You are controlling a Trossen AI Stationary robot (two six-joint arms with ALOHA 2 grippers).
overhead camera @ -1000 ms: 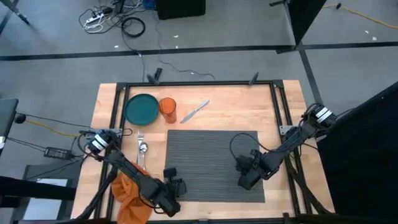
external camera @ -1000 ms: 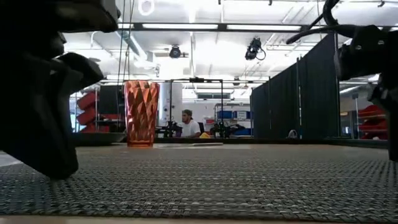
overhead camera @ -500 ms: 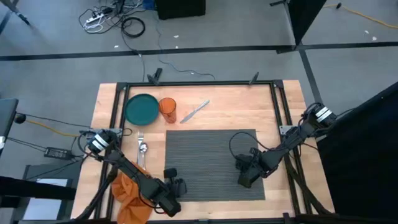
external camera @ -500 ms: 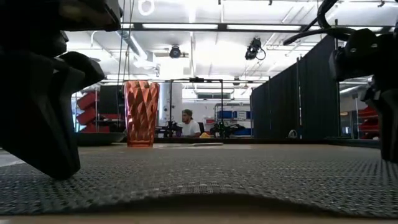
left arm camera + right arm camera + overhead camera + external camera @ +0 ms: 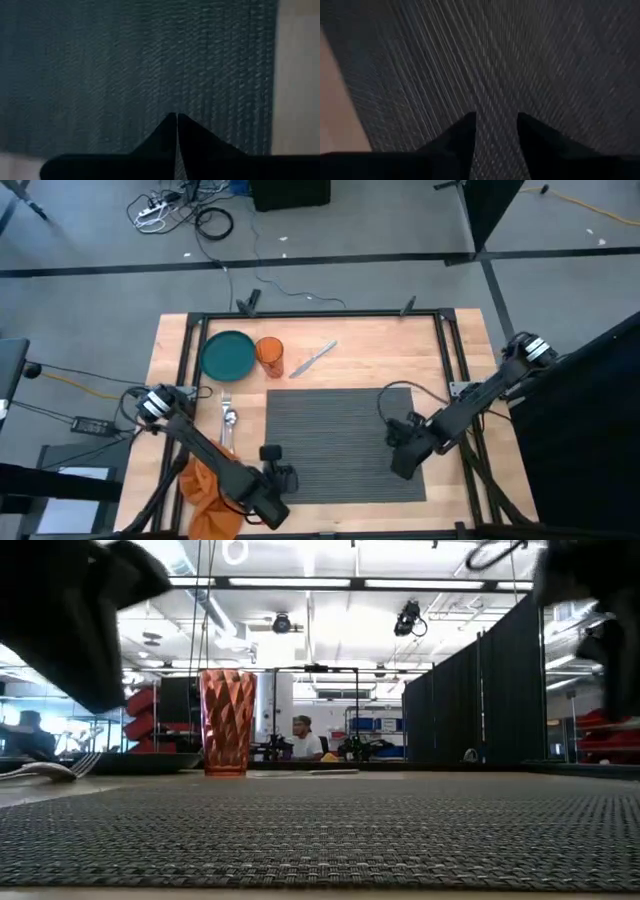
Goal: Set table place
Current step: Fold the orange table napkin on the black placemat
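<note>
High view: dark grey placemat flat mid-table; left gripper over its near-left corner, right gripper over its right edge. Wrist views alone reveal fingers: left pressed together, right slightly parted, both empty. Low view: orange tumbler, contents indiscernible

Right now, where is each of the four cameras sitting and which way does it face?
High view: overhead, straight down on the table, both arms, placemat.
Low view: tabletop height, level across the placemat to the orange cup; dark arm parts at top corners.
Left wrist: over the placemat; fingers shut.
Right wrist: same; fingers apart.
All share the placemat.
</note>
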